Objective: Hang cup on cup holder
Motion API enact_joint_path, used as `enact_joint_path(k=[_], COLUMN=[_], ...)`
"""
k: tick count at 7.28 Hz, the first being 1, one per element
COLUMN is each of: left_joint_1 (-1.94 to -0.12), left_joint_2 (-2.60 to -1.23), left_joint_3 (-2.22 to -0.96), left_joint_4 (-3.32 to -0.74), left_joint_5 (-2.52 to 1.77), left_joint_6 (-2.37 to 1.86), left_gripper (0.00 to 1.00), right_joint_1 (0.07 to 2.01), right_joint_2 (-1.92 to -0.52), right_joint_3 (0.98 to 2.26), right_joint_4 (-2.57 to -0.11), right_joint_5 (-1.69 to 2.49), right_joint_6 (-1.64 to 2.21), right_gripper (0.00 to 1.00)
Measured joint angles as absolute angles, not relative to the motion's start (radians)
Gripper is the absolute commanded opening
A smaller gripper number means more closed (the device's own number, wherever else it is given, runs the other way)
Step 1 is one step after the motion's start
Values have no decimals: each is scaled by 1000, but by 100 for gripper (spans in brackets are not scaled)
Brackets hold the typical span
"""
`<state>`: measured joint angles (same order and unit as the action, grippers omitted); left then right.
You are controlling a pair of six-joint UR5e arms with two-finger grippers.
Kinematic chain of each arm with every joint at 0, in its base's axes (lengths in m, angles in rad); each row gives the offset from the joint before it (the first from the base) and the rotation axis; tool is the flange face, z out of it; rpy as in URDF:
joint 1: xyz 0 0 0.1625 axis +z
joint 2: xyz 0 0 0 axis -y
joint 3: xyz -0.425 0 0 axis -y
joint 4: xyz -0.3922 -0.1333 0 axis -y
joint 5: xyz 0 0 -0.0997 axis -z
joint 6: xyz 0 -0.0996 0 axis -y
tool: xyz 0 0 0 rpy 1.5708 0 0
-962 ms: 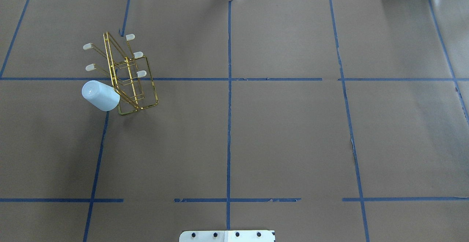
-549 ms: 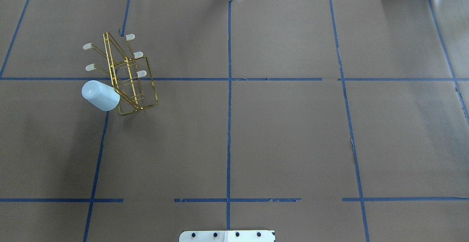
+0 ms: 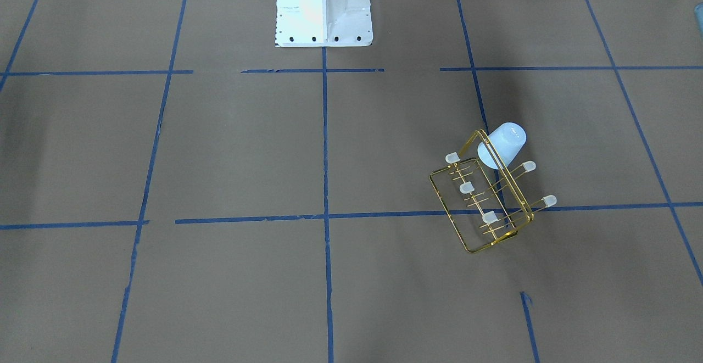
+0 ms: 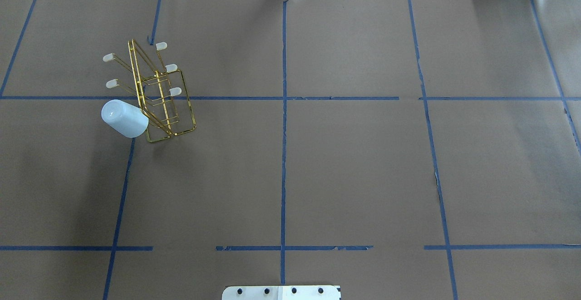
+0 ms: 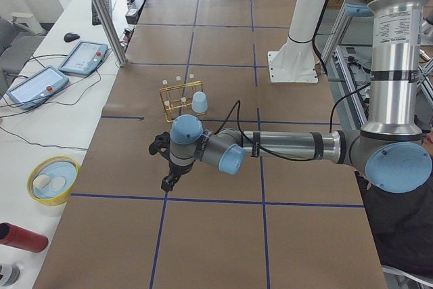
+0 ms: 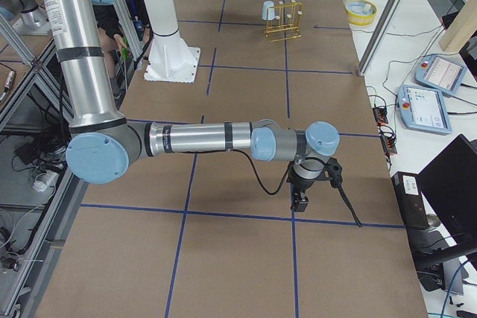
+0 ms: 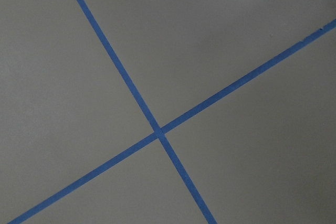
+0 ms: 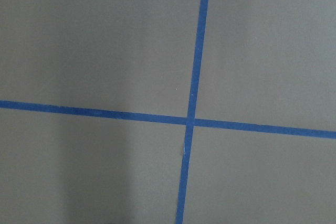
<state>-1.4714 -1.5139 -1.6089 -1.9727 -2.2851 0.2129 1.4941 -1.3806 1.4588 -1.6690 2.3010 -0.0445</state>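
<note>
The gold wire cup holder (image 4: 160, 96) stands on the brown table left of centre; it also shows in the front view (image 3: 483, 206). The pale blue cup (image 4: 123, 118) sits tilted, bottom up, over the rack's near-left corner, where a prong cap is hidden; five caps show. The cup also shows in the front view (image 3: 503, 142) and the left view (image 5: 199, 103). My left gripper (image 5: 166, 181) hangs over the table well short of the rack. My right gripper (image 6: 299, 200) hangs far from the rack (image 6: 285, 21). I cannot tell whether either is open.
A yellow bowl (image 5: 53, 179) and a red cylinder (image 5: 20, 237) lie on the side bench beyond the table's far edge. Two teach pendants (image 5: 84, 55) lie there too. The white robot base (image 3: 323, 6) stands at the table's near edge. Blue tape lines grid the table.
</note>
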Motion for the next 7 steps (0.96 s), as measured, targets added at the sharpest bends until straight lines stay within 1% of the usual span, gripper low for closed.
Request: enact_joint_path(k=[2,7], left_joint_1=[-1490,-1512], left_joint_2=[-1496,-1495], left_joint_3=[-1610,-1610], left_joint_4=[-1953,-1692], left_joint_5=[-2293,-2351], left_joint_6=[205,208], left_gripper=[100,100], right_joint_1=[1494,1494], right_joint_2=[-1381,-1381], right_joint_3=[1459,1459], right_joint_4=[-1669,-1669], right_joint_5=[2301,2301], right_joint_6=[-44,-44], right_gripper=[100,100])
